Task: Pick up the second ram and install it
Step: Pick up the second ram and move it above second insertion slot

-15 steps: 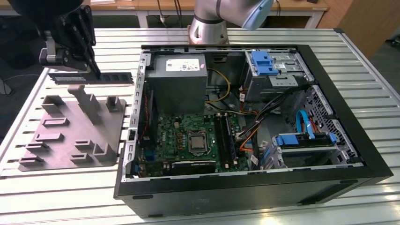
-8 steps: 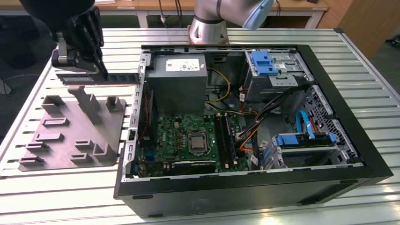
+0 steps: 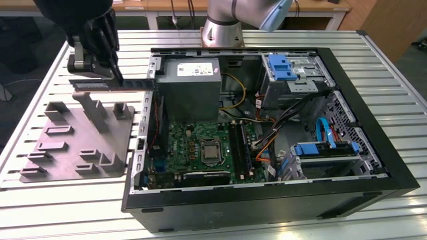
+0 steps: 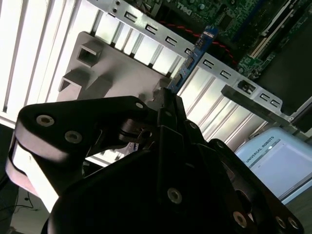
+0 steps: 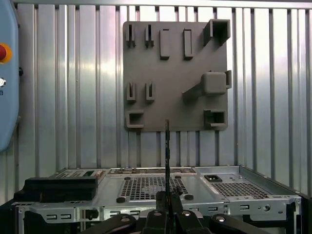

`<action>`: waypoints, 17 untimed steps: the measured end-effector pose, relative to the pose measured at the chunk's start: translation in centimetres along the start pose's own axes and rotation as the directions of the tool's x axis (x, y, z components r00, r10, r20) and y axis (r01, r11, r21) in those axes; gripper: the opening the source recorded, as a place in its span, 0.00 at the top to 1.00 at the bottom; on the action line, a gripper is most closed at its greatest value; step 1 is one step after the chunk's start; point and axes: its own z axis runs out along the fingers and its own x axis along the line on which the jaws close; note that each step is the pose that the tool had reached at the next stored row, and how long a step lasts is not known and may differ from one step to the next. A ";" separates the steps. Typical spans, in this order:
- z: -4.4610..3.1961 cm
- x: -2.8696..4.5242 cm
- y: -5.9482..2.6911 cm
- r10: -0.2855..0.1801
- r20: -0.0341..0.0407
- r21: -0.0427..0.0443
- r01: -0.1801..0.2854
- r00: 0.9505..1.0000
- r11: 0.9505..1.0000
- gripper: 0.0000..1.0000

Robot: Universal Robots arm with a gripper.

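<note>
RAM stick [image 3: 137,84] clamped in my jaws, above the table beside the case

**Exterior view.** My gripper [image 3: 110,76] hangs at the exterior view's left, over the far edge of the grey plate [image 3: 73,145]. My jaws are closed on the RAM stick. It lies level and lengthwise, with its free end pointing toward the wall of the open computer case [image 3: 267,200], close to the grey power box [image 3: 190,80]. The green board [image 3: 200,145] sits low inside the case, well apart from the stick. Carrying it well, I judge, means holding it level and high enough to pass over the case wall, since the free end is the part most likely to catch.

**Second wrist view.** I see the stick [image 4: 197,51] edge-on, a blue strip running straight out from between my fingers [image 4: 165,105]. The plate [image 4: 122,73] and the slotted metal edge of the case [image 4: 219,73] lie beyond it. The stick looks square in my grip, not skewed. A steady squeeze matters here, because a stick that twists would not meet a narrow slot cleanly.

**First wrist view.** The stick [image 5: 167,141] is a thin upright line, centred above my jaws. It is in front of the plate [image 5: 175,73], with the case's metal panel [image 5: 234,187] nearer me. That line is my best guide for alignment. I would match it to the slot's direction and press evenly along its length. I cannot tell from here which slot is free.
</note>
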 end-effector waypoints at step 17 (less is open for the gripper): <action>1.10 -0.14 -5.60 0.000 0.000 -0.002 0.000 1.000 1.000 0.86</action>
